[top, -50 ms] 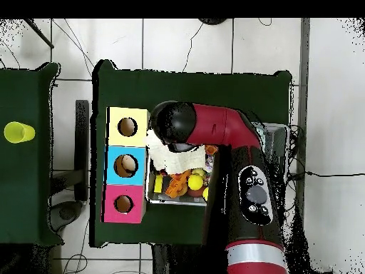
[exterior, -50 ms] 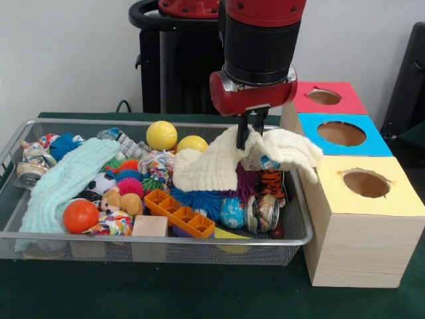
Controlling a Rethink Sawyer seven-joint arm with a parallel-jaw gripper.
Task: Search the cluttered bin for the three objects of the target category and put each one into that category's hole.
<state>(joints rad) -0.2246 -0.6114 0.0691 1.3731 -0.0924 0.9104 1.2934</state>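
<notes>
Green counter [exterior, -50 ms: 199, 296] carries the bin [exterior, -50 ms: 153, 242] with the boxes [exterior, -50 ms: 362, 219] at its 3 o'clock, and the fingers [exterior, -50 ms: 249, 135], pinched shut on the cream cloth [exterior, -50 ms: 219, 163] at the bin's 2 o'clock, may snag toys underneath or let the trailing edge catch the rim.

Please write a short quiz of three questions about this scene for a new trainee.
1. True or false: the end effector grips the cream waffle-weave cloth.
2. Which wooden box top lies nearest the silver wire mesh bin's front corner? A red B blue C yellow
3. Fill in: the round orange ball lies beside the pale ____ knitted cloth.

Key: 1 true; 2 C; 3 green.
</notes>
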